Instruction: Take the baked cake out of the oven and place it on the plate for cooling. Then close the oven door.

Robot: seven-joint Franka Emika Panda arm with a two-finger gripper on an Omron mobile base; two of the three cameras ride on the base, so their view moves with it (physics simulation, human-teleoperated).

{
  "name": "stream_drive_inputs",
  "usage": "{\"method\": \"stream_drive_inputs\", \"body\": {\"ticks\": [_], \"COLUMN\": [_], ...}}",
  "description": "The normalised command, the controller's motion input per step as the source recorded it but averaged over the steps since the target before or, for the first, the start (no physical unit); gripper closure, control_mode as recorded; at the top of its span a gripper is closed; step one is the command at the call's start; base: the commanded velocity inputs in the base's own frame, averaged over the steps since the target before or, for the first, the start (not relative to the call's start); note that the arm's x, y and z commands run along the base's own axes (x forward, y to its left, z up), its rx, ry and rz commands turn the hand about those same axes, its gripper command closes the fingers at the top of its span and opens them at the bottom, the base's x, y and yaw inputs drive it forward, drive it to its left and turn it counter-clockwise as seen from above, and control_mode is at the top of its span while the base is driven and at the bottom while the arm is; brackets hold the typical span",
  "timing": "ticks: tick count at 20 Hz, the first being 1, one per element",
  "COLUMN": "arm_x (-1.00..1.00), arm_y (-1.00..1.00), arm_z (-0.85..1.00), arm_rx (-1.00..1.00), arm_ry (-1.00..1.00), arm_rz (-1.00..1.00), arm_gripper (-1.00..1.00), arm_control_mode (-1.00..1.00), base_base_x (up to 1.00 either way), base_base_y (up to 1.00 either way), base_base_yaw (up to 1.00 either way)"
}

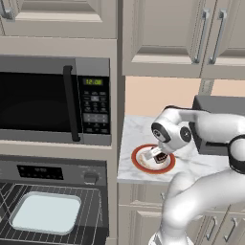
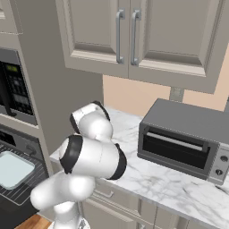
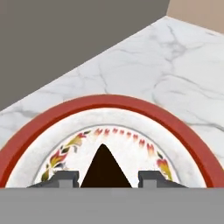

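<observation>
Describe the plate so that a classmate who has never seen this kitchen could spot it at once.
Find the marble counter right of the microwave. Near its front left edge sits the plate: round, white, with a red-orange rim, unlike the pale rectangular tray on the oven rack.

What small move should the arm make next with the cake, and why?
Probably open the tool and let go. The cake sits between its tips right over the middle of the plate, very low by the look of it, while the oven door hangs open, waiting to be shut.
</observation>
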Motion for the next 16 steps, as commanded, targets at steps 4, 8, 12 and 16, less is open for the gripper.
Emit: {"method": "stream_drive_inputs", "body": {"ticks": [4,8,12,16], "arm_x": [0.33,0.38,0.34,0.22], "arm_y": [0.01,0.05,0.04,0.0], "arm_z": [-0.42,-0.36,-0.3,-0.15], "arm_rx": [-0.04,-0.04,-0.03,0.0], "arm_ry": [0.09,0.11,0.11,0.09], "arm_rz": [0.07,0.05,0.05,0.05], "arm_gripper": [1.0,1.0,1.0,1.0], "arm_control_mode": [-1.0,-1.0,-1.0,-1.0], "base_base_x": [0.0,0.0,0.0,0.0], "base_base_y": [0.0,0.0,0.0,0.0], "base_base_yaw": [0.0,0.0,0.0,0.0]}}
